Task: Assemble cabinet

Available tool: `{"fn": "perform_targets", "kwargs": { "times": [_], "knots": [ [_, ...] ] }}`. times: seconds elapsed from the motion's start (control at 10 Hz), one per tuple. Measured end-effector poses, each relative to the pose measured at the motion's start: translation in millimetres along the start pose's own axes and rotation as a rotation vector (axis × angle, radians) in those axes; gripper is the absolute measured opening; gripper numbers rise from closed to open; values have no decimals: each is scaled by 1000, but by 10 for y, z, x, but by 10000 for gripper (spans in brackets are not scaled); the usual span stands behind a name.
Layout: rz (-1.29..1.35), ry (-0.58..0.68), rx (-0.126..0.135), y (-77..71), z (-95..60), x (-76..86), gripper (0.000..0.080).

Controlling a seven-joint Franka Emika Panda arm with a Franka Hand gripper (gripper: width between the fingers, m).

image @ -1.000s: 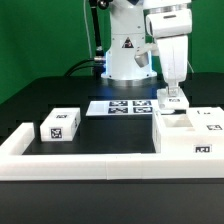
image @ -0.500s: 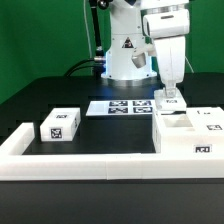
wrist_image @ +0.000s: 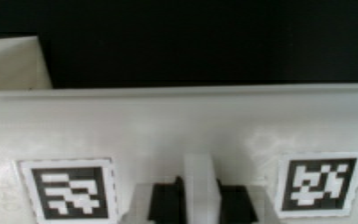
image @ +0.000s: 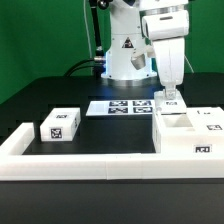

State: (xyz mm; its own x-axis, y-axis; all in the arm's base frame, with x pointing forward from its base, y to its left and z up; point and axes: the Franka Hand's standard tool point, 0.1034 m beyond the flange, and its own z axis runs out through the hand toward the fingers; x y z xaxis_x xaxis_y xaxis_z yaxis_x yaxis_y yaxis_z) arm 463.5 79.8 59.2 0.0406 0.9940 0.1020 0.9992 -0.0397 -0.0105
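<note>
The cabinet (image: pixel 190 135) is a large white box with square compartments and tags, standing at the exterior view's right. My gripper (image: pixel 169 96) hangs straight down over its back left corner, shut on the thin upright white handle of a separate tagged white piece. In the wrist view the two dark fingers (wrist_image: pixel 165 203) flank that white handle (wrist_image: pixel 201 185), and the gripper (wrist_image: pixel 201 203) sits low against the held piece's white face bearing two tags. A smaller white tagged box (image: pixel 60 125) lies apart on the black table at the exterior view's left.
The marker board (image: pixel 122 105) lies flat to the left of the cabinet, in front of the robot base (image: pixel 128 60). A long low white L-shaped rail (image: pixel 90 164) runs along the table's front and up the left side.
</note>
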Motion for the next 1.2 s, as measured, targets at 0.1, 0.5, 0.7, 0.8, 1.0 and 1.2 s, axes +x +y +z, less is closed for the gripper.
{"fn": "perform_targets", "kwargs": {
  "times": [0.1, 0.5, 0.7, 0.8, 1.0, 1.2],
  "knots": [
    [4, 1, 4, 14, 10, 13, 62],
    [12, 5, 15, 169, 10, 9, 62],
    [15, 6, 15, 178, 16, 1, 62],
    [15, 6, 15, 178, 16, 1, 62],
    [16, 6, 15, 179, 16, 0, 62],
    [3, 4, 14, 336, -44, -3, 62]
  ]
}}
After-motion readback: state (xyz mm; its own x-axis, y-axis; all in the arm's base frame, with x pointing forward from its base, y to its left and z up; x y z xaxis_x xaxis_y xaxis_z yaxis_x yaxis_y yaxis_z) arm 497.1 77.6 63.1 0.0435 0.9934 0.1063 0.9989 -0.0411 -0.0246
